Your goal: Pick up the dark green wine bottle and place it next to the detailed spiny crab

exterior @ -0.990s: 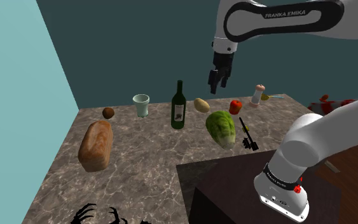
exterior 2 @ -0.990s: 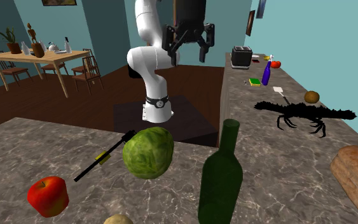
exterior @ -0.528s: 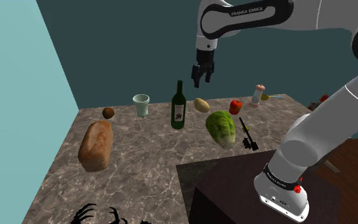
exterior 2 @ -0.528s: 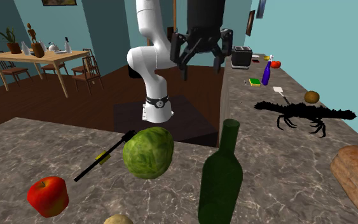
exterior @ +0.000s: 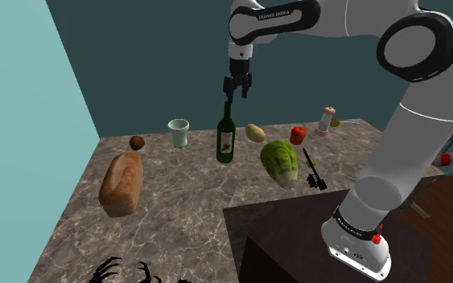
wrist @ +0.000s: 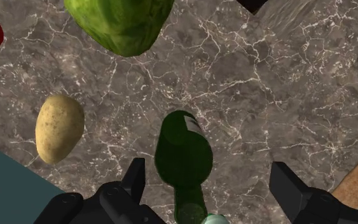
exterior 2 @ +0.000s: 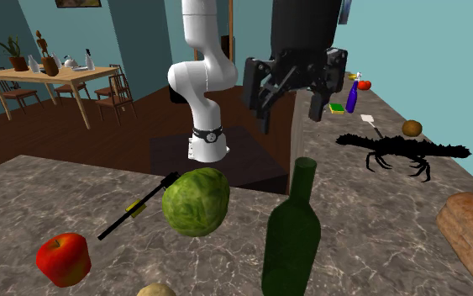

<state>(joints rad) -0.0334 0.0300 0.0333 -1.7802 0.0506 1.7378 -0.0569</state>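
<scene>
The gripper hangs above the bottle with its fingers spread wide and nothing between them touched, pointing straight down, likely because the neck is the slimmest part to clasp and stands higher than everything around it; in the wrist view the bottle's top lies between the fingers, nearer one than the other, so a small sideways correction seems due before descending; the bottle stands upright on the marbled counter, toward its far edge in the shoulder view, between a pale cup on the shoulder view's left and a potato on its right; both are near but apart from it and much lower, so they should not hinder a grip on the neck; a cabbage lies in front and to the right, with an apple, a black-handled tool and a shaker beyond it; the crab, black and long-legged, sits well apart at the counter's other end; a bread loaf and a small brown ball lie to the left of the way between the two in the shoulder view, so the carry would probably go past the loaf, and the tall bottle must be set down clear of the crab's spread legs to stay upright.
</scene>
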